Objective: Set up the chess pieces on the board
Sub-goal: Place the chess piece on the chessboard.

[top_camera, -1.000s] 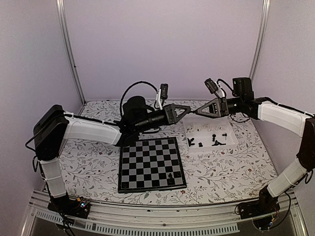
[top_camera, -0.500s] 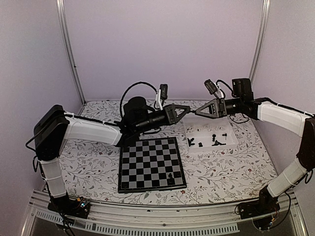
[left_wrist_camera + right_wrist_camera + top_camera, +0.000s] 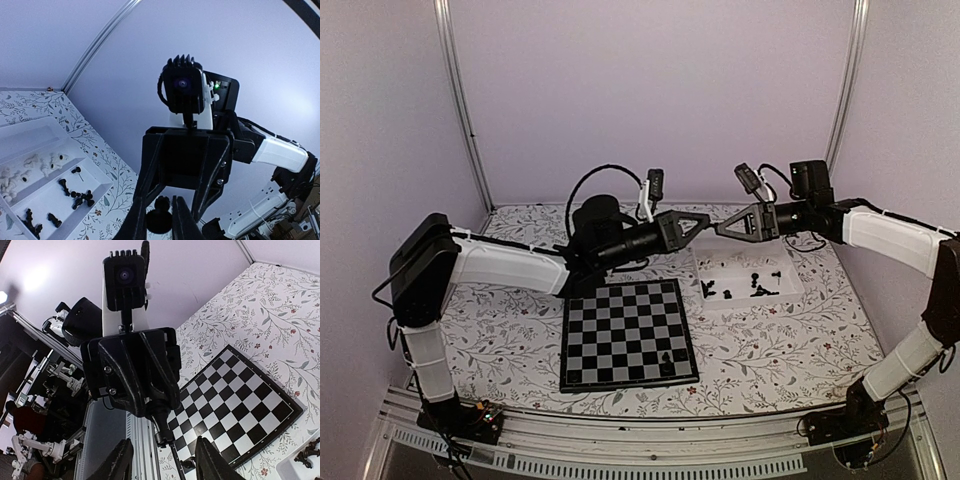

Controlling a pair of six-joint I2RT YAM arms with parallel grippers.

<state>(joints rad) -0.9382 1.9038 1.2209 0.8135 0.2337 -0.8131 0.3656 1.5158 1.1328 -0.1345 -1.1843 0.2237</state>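
My left gripper [image 3: 704, 222] is raised above the table and shut on a small black chess piece [image 3: 161, 220], which shows at its tip in the right wrist view [image 3: 161, 432]. My right gripper [image 3: 720, 228] faces it tip to tip, a small gap away, with its jaws open and empty [image 3: 165, 460]. The board [image 3: 628, 332] lies flat below the left arm, with a couple of black pieces [image 3: 665, 357] near its front right corner. More black pieces [image 3: 755, 285] lie in the white tray [image 3: 790, 262].
The tray [image 3: 30, 145] has compartments, one with white pieces [image 3: 30, 165] and one with black pieces [image 3: 75, 192]. The floral tablecloth [image 3: 510, 320] surrounds the board. Walls close in at the back and sides. A metal rail [image 3: 620, 455] runs along the near edge.
The two grippers have edged slightly closer to each other in mid-air. The board and the tray are unchanged.
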